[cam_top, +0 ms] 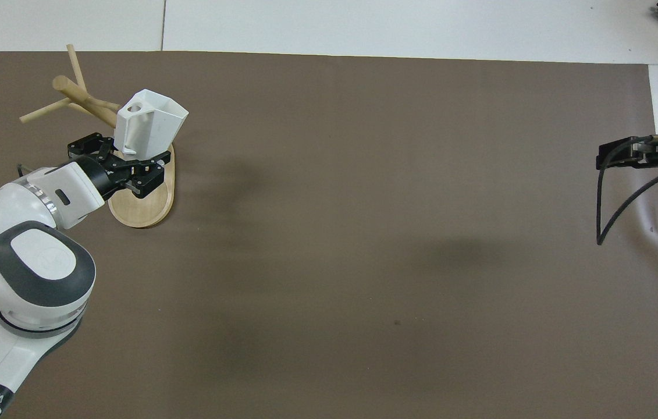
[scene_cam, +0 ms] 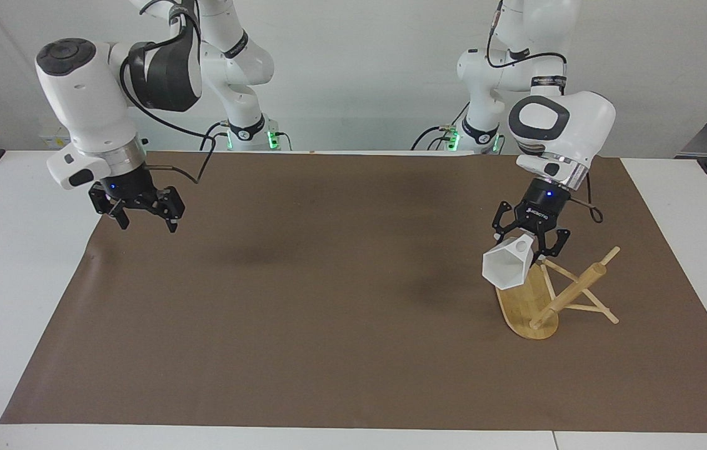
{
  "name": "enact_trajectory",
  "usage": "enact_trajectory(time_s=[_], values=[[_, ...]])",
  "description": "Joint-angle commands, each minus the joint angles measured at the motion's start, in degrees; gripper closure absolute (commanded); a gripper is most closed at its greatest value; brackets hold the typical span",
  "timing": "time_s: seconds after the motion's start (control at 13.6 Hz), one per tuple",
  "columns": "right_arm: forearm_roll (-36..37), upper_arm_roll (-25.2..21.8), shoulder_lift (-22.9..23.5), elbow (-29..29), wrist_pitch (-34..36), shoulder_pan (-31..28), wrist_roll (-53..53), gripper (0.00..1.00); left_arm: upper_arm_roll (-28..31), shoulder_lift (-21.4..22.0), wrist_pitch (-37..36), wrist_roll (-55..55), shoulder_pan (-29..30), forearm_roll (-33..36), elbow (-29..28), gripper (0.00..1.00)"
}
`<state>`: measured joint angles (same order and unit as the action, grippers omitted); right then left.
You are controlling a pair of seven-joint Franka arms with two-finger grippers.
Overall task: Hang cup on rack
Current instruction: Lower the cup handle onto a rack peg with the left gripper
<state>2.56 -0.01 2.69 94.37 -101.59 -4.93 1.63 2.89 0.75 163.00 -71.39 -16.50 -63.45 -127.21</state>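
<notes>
Facing view: the left gripper point(scene_cam: 531, 239), angled down, clamps the cup point(scene_cam: 507, 265) at its handle end, over the rack point(scene_cam: 537, 300); at nine o'clock the right gripper point(scene_cam: 139, 212) hangs splayed wide over the mat point(scene_cam: 328, 300) edge.

Overhead view: the cup point(cam_top: 149, 124) covers one end of the rack point(cam_top: 141, 201) base; bare mat point(cam_top: 363, 233) spreads toward three o'clock.

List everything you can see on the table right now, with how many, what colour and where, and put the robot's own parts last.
cup: one, white, held in the air over the rack's base
rack: one, light bamboo, toward the left arm's end of the table
mat: one, brown, covering most of the table
table: one, white
left gripper: one, black, shut on the cup
right gripper: one, black, open, moving away over the mat's edge at the right arm's end
</notes>
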Motion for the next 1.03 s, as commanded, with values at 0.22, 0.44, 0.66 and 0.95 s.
enact_trajectory(time_s=[0.22, 0.44, 0.66, 0.95], values=[[-1.6, -0.3, -7.5, 4.6, 4.8, -0.4, -0.5, 0.00, -0.3, -1.1, 1.2, 3.7, 3.7, -0.5, 1.4, 1.00], [-1.6, -0.3, -10.4, 6.5, 5.3, -0.1, 0.2, 0.00, -0.3, -2.4, 1.2, 4.3, 4.0, -0.5, 2.1, 1.00], [-1.5, 0.4, -10.4, 5.7, 5.1, 0.4, 0.3, 0.00, -0.3, -3.2, 1.2, 9.2, 3.8, -0.5, 2.1, 1.00], [-1.5, 0.3, -10.5, 4.2, 4.8, 1.4, 0.1, 0.00, -0.2, -3.6, 1.3, 10.6, 3.9, -0.5, 2.0, 1.00]])
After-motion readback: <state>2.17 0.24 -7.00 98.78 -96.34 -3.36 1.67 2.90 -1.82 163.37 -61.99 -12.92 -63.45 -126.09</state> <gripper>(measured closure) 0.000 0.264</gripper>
